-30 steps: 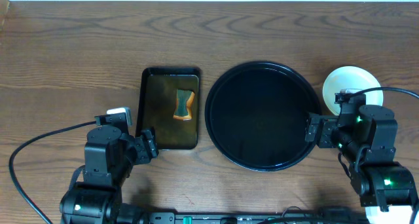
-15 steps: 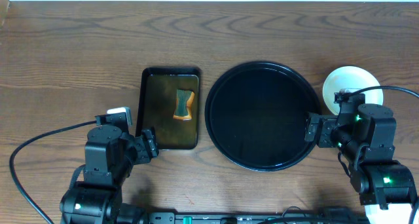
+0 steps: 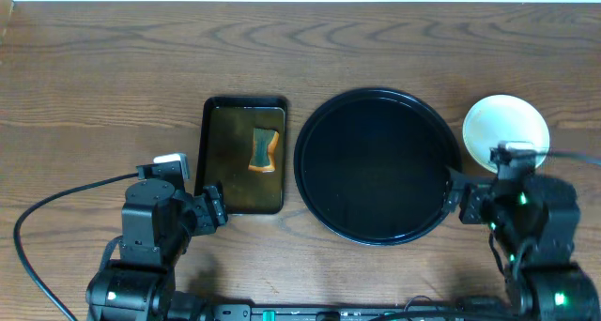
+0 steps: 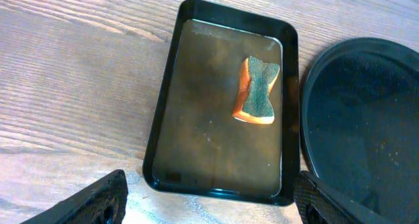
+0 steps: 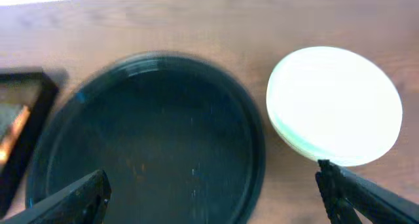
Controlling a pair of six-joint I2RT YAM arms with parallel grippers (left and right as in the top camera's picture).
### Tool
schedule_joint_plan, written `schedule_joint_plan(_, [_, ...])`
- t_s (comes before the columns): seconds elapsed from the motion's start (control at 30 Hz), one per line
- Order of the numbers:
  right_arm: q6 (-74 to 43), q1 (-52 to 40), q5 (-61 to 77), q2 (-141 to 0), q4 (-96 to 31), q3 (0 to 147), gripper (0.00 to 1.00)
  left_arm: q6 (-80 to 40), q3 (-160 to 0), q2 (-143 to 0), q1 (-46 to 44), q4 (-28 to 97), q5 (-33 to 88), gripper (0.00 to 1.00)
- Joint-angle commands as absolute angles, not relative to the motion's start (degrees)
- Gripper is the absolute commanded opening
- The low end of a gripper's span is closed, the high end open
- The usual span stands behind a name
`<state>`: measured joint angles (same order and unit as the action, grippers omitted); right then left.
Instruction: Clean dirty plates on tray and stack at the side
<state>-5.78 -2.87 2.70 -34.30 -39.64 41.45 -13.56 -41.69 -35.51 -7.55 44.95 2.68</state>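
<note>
Black fingers of the right gripper (image 5: 211,175) are spread wide with nothing between them. It hangs over the right rim of the large round glossy black tray (image 5: 144,139). The right wrist view is slightly blurred.

Just right of that tray's rim, on the brown wooden table (image 3: 113,68), sit the small round pale plates (image 5: 335,112). The top face looks white and a mint edge peeks out underneath at lower left, so they're stacked; count not readable. The stack is off the tray, close beside its rim. Can't tell if they touch.

The left gripper (image 4: 211,185) is also released, fingers wide and empty. It sits at the near end of a smaller rectangular dark tray (image 4: 163,119) with a brownish, wet-looking floor. An orange sponge with a green scrub face (image 4: 257,91), pinched at the waist, lies in its far-right part. The rectangular tray sits just left of the round tray with a narrow gap between them.

In the overhead view both arms sit at the table's near edge.
</note>
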Motion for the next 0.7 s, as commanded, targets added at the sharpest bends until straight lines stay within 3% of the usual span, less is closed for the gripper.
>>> schedule_joint_plan(0.0, [-5.28,-3.2,1.74,-29.04,-34.92,36.86,0.99,-14.04,-41.3,-35.53,-7.46,44.91,2.96,0.82])
schedule_joint_plan(0.67, [-8.32,-3.42,1.96,-0.27,6.11,2.7,0.99,-14.04,-41.3,-35.53,-7.46,44.91,2.96,0.82])
